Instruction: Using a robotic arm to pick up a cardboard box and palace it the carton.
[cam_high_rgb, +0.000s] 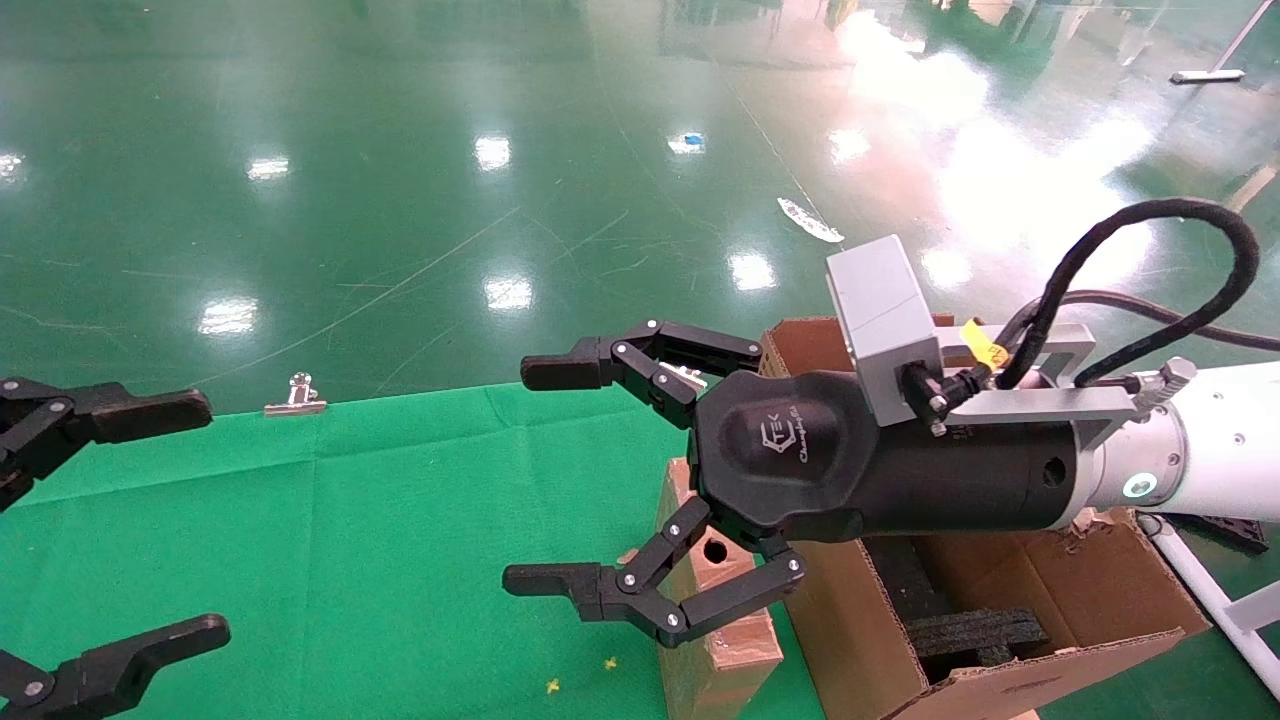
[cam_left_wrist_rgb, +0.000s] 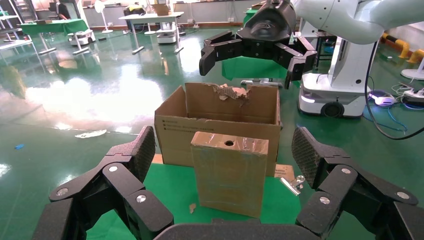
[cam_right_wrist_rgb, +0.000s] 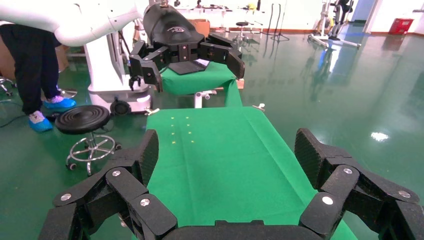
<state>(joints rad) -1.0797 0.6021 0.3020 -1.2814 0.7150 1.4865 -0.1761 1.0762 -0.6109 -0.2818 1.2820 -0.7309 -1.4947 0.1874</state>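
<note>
The small cardboard box with a round hole stands upright on the green cloth, a small gap away from the left side of the large carton. My right gripper, on the white robotic arm, is open and empty. It hovers above the cloth, just left of the box, with its palm over the box's top. My left gripper is open and empty at the far left. The left wrist view faces the box, with the carton behind it and the right gripper above. The right wrist view shows only cloth between my open fingers.
Green cloth covers the table. A metal binder clip sits on its far edge. Black foam blocks lie in the carton. Off the left end of the table are a black stool and a standing person.
</note>
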